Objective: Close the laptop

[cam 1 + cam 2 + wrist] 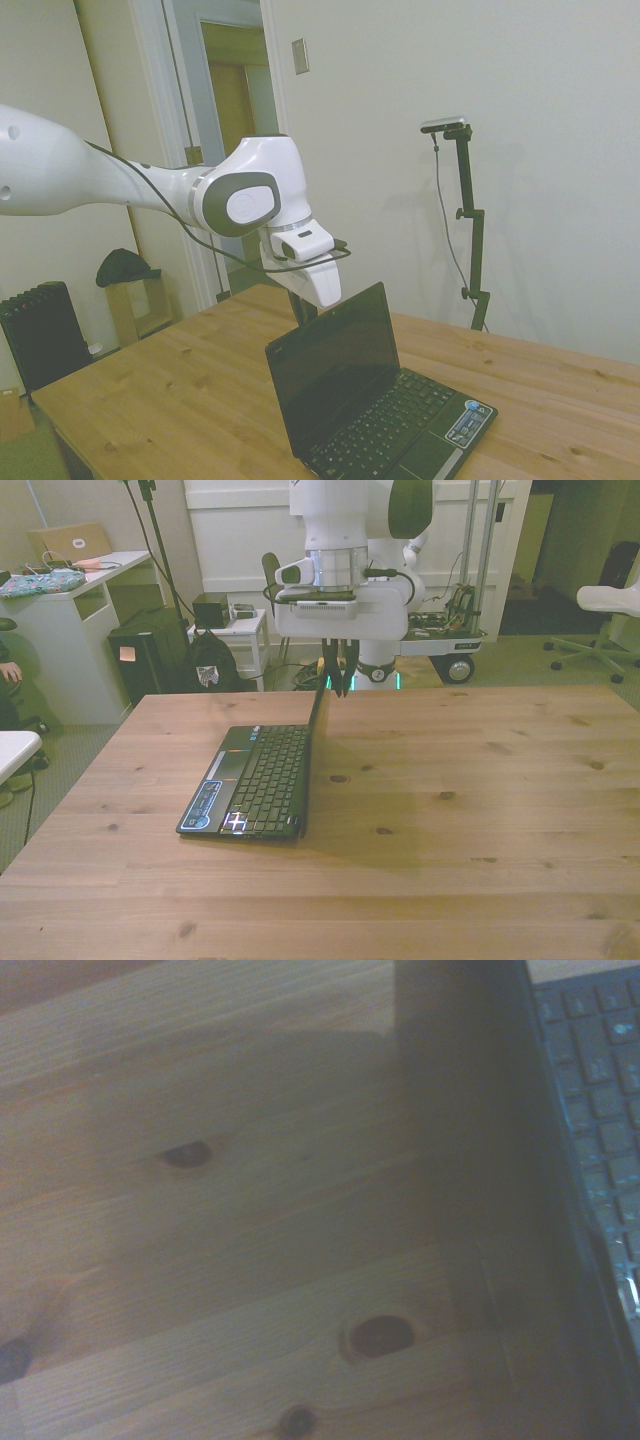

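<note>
Laptop (258, 780) is open on the table (480, 810), lid about upright, sitting toward the front view's left edge with the keyboard facing that edge. Claw (337, 680) hangs right behind the lid's top edge, fingers pinched nearly together and gripping nothing. Can't tell if it's touching the lid.

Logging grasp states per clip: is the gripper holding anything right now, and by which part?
Nothing is held. The gripper is shut with nothing between its fingertips, hanging just behind the top edge of the open laptop lid.
</note>
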